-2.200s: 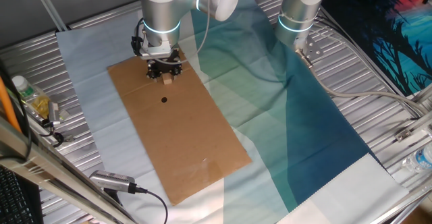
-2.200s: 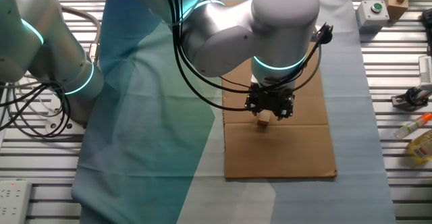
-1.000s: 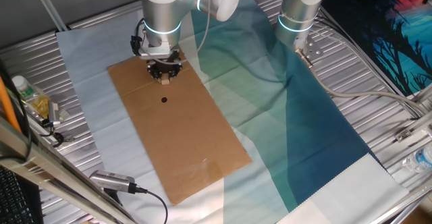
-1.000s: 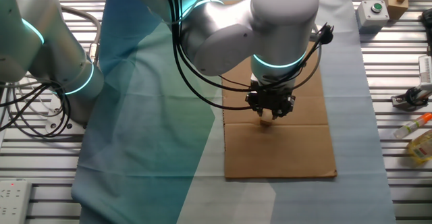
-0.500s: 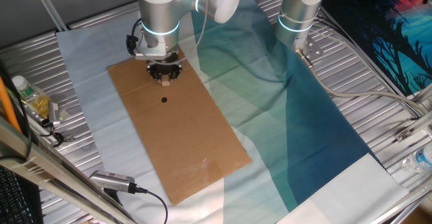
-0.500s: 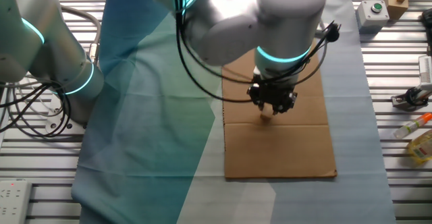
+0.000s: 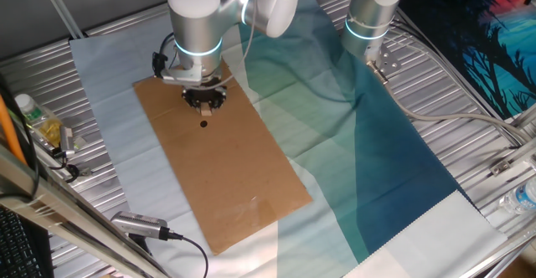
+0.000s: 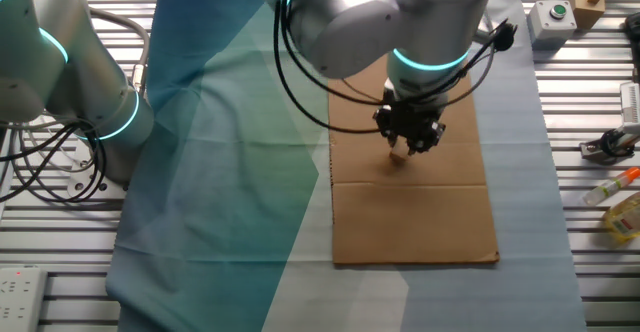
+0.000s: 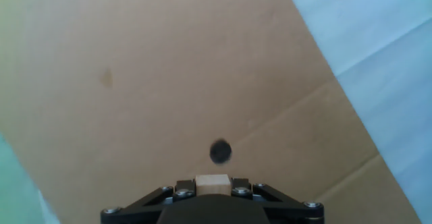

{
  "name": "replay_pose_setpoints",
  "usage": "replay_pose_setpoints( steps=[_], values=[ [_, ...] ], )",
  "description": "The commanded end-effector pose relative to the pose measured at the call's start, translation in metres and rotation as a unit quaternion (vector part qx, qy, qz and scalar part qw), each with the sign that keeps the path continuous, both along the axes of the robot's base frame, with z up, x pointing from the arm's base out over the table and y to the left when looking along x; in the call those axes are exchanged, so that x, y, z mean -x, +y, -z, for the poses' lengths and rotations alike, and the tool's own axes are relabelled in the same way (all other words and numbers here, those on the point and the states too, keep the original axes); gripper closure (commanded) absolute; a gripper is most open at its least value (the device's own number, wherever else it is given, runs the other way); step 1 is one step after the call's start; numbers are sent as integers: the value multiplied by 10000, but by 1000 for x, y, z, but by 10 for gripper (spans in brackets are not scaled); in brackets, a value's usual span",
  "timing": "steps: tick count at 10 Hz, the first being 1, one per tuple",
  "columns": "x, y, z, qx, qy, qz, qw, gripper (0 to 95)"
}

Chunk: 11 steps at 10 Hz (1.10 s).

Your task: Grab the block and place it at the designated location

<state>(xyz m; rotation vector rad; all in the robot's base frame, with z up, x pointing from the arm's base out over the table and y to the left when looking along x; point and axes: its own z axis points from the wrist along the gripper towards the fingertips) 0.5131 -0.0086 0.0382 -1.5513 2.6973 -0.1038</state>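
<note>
The grab looks done: the gripper (image 9: 212, 186) has its jaws closed on the block (image 9: 212, 181), held above the cardboard (image 9: 135, 62) with the dot (image 9: 220, 151) just at its 12 o'clock, so only the short carry and release remain.

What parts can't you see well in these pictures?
- Gripper body: the hand view's bottom edge cuts it off.
- Block: in the hand view only its top strip shows; the black gripper body covers the rest.
- Black dot: in the other fixed view the arm hides it.
- Block in one fixed view: too small to show detail.
</note>
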Motion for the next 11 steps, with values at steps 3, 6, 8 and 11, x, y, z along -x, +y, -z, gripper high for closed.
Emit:
replay_pose_setpoints(
  steps=[3, 6, 8, 11],
  values=[
    [0, 11, -7, -5, -16, 242, 9997, 950],
    [-4, 12, -9, -33, 25, 369, 9993, 950],
    [-11, 13, -11, -26, 76, 384, 9992, 950],
    [-18, 13, -11, -26, 77, 384, 9992, 950]
  ],
)
